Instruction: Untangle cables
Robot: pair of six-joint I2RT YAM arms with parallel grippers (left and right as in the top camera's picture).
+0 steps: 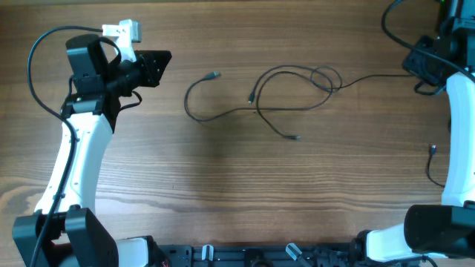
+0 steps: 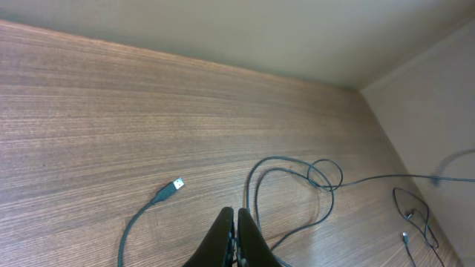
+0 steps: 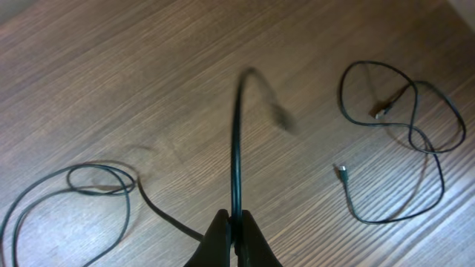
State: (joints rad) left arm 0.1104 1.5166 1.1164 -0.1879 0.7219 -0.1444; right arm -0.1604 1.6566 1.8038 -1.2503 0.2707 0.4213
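Here, my right fingers [image 3: 215,245] clamp one cable [image 3: 236,141] to draw it from the upper-centre loop [image 1: 324,77]; left fingers [image 2: 217,241] press together, empty.

The worktop [image 1: 223,193] is a warm mid-brown wood look, with fine straight grain and a few darker streaks running through it. The cables [image 1: 326,81] are thin and black, going kinda dark grey where the light hits, with little silvery plug tips [image 2: 177,185]. The left arm [image 1: 78,163] and right arm [image 1: 459,141] are white shells with black joints. The left pincer [image 2: 235,215] and right pincer [image 3: 234,219] are both matte black. The wall [image 2: 297,37] is plain cream.
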